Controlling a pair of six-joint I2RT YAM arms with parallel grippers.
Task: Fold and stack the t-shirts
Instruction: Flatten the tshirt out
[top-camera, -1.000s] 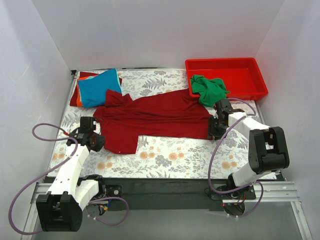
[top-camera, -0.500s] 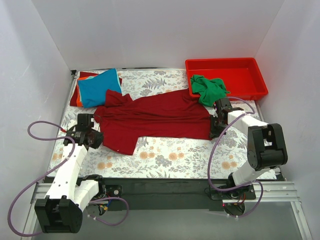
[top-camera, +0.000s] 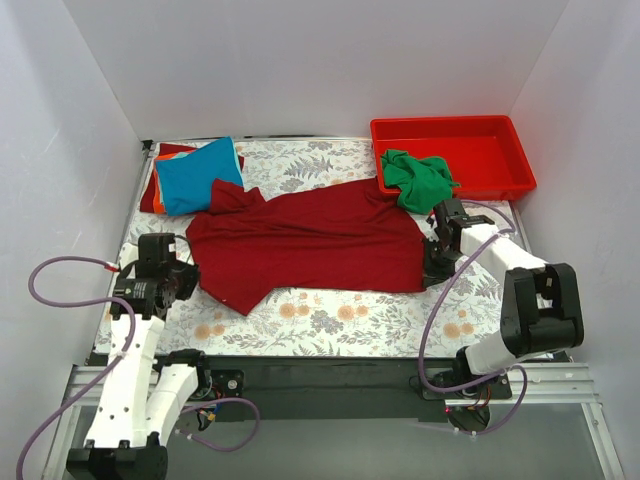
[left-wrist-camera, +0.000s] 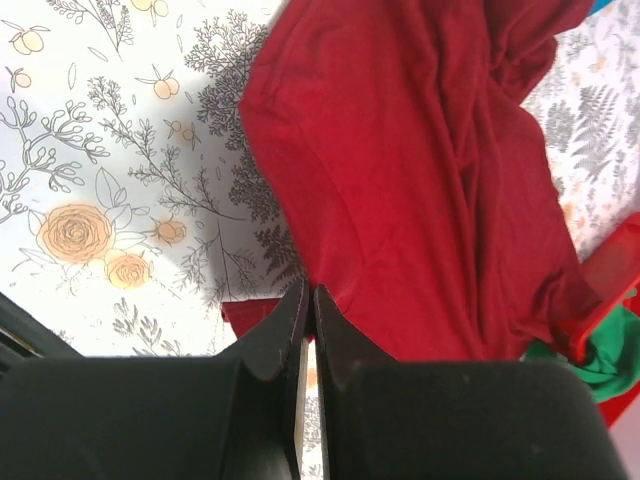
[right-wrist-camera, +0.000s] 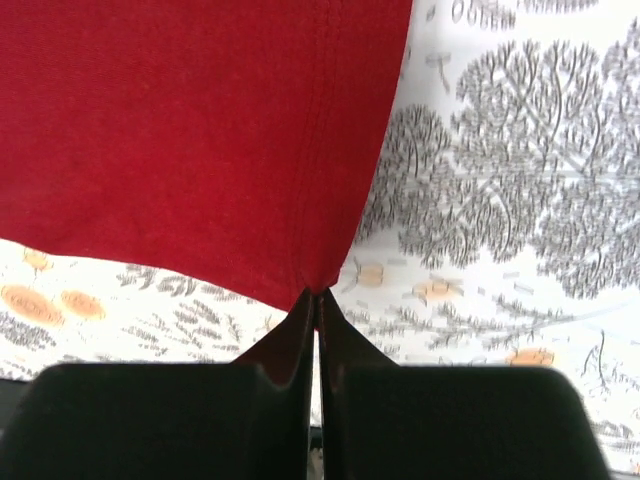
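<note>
As your right gripper (right-wrist-camera: 318, 296), clamped on the hem corner, draws the dark red t-shirt (top-camera: 320, 235) nearer, its lower edge lies straighter on the floral cloth (top-camera: 340, 318). Your left gripper (left-wrist-camera: 308, 294), pinched on the opposite edge, has swung outward; folding looks next.

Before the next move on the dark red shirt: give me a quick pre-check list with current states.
1. Right claw gripping the dark red t-shirt: ok, shut on its corner hem.
2. Left claw grip: ok, shut, with red cloth either side of its tips.
3. Shirt lying flat: not ok, wrinkled, far sleeve bunched.
4. Far sleeve apart from the blue t-shirt: not ok, they touch.
5. Green t-shirt out of the way: not ok, it spills over the rim of the red tray against the shirt.
</note>
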